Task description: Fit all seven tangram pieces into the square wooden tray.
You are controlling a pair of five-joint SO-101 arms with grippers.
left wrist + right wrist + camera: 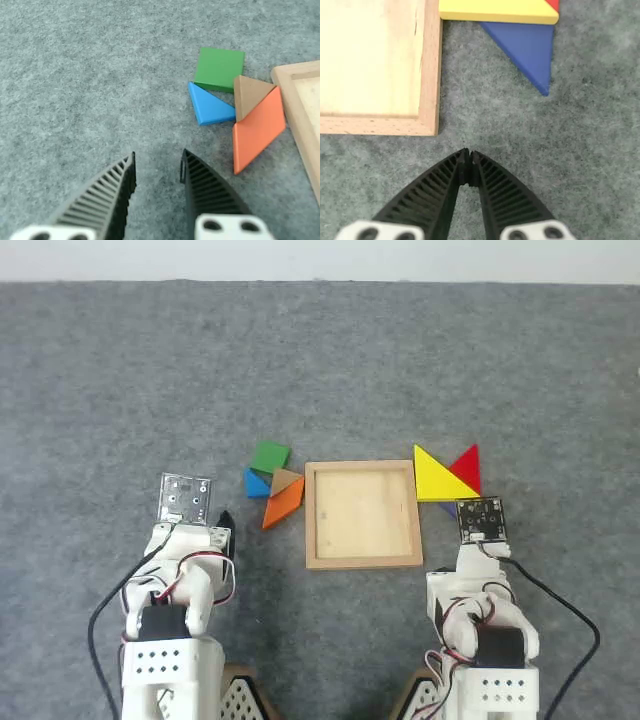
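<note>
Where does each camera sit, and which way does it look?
High view: fixed above the table, looking down; tray centred, left arm and right arm at the bottom edge.
Left wrist view: on the left wrist, looking past the open left gripper at the orange piece.
Right wrist view: on the right wrist, looking past the shut right gripper at the dark blue triangle.
Shared: both wrist views catch the tray's rim.

Bright, soft, even light falls from above on the grey desk [120, 370]. In the high view the arms [180, 585] cast faint, diffuse shadows beside their bases. The tray [431, 65] shows pale and bright in the right wrist view, where a thin shadow lines the yellow piece [495, 11].
</note>
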